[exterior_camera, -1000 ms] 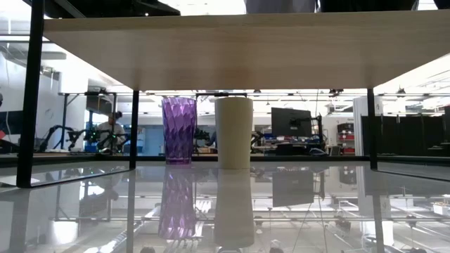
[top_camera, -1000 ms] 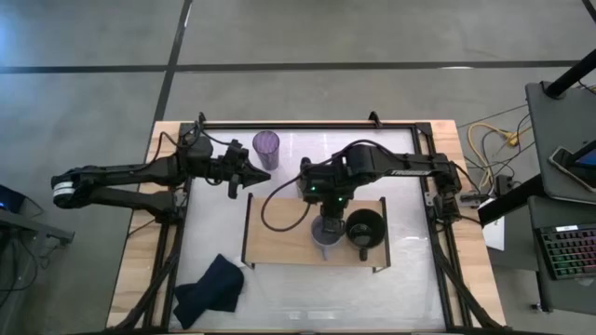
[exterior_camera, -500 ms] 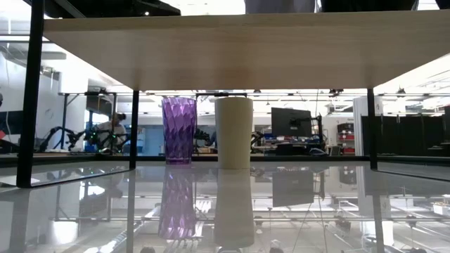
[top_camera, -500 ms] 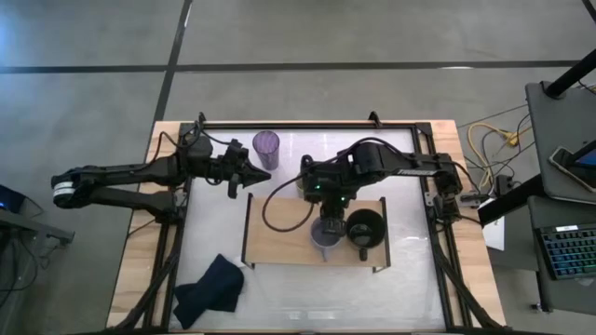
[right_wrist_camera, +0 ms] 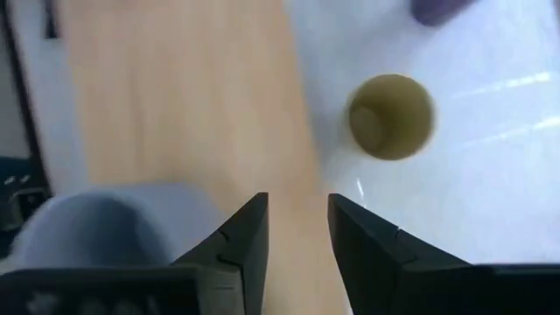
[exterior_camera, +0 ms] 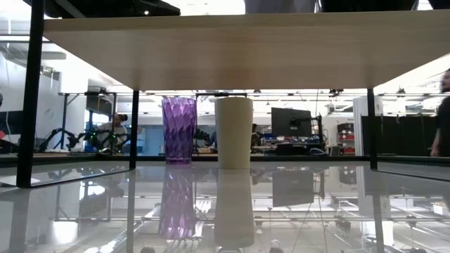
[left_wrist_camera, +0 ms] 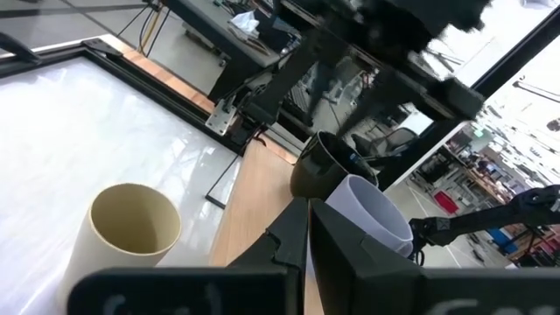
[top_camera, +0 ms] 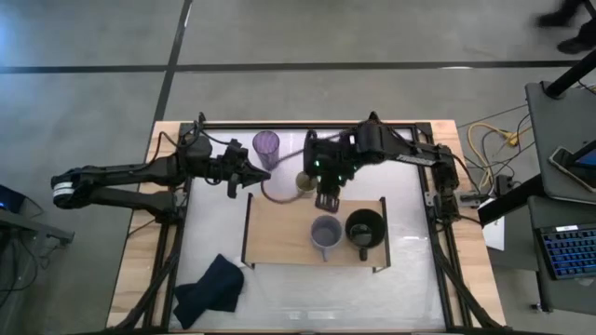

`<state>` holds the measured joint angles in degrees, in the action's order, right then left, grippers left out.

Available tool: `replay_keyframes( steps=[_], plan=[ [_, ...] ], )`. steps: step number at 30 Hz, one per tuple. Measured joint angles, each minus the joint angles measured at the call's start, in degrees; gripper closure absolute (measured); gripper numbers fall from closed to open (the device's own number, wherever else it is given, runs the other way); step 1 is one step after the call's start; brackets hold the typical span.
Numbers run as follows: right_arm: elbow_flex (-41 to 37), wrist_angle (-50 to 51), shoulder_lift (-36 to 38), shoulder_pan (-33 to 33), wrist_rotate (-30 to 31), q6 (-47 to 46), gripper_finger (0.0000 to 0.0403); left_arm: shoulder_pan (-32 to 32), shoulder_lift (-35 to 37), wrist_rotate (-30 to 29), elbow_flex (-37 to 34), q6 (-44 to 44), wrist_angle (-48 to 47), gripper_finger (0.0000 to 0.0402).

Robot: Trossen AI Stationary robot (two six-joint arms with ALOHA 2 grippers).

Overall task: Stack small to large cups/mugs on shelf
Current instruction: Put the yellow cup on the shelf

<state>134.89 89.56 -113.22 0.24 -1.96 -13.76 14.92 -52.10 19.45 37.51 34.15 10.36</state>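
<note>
With the lavender-grey mug point(top_camera: 325, 234) and black mug point(top_camera: 364, 227) already on the shelf point(top_camera: 279, 233), the right gripper point(top_camera: 327, 197), empty and narrowly open, hung beside the pale yellow cup point(top_camera: 304, 181) near the worktop's far edge, probably its next pick.

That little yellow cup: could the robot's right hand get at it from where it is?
Probably yes. The right hand hangs open and empty beside the yellow cup, which stands alone on the white tabletop, off the shelf. The purple tumbler stands apart, so nothing seems to block it.
</note>
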Motion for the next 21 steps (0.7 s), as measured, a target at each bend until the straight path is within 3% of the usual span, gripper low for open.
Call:
replay_keyframes(
  steps=[6, 12, 21],
  plan=[
    [-0.23, -0.79, -1.23, -9.04, -1.82, 0.23, 0.0293, 0.00, 0.01, 0.02, -0.02, -0.57, -0.15, 0.0402],
    [-0.31, -1.27, -5.63, -17.75, -13.06, 2.29, 0.0281, 0.11, -0.28, -0.01, -0.18, -6.88, -0.16, 0.0402],
    [-0.37, -2.08, -12.18, -19.66, -13.39, 4.59, 0.0264, 2.47, -0.15, 0.02, 0.02, -11.06, -0.24, 0.0402]
  ],
)
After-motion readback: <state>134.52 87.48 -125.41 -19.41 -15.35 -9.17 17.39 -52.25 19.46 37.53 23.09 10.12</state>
